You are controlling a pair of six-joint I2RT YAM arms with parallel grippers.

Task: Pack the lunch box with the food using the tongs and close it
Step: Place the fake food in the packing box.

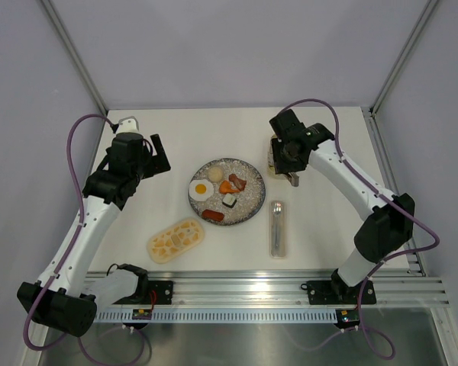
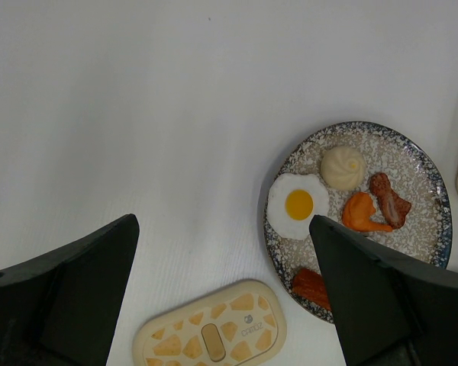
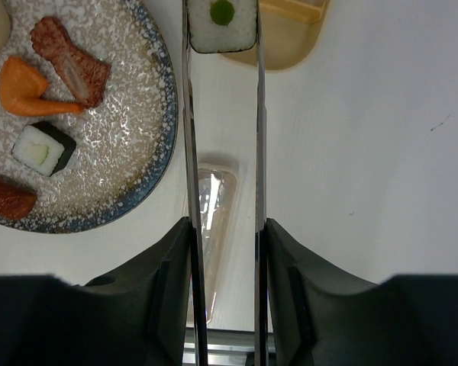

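The right pincer (image 3: 225,229) clamps the tongs (image 3: 258,137), their arms running straight out to a sushi roll (image 3: 223,24) at the lunch box (image 3: 290,30) edge; the left pincer (image 2: 223,225), spread wide, hangs well away.

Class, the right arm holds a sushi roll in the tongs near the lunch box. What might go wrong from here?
The sushi roll is pinched only at the tongs' very tips, so it may slip out. It hangs over the lunch box's rim, not its middle; released now, it might bounce onto the table.
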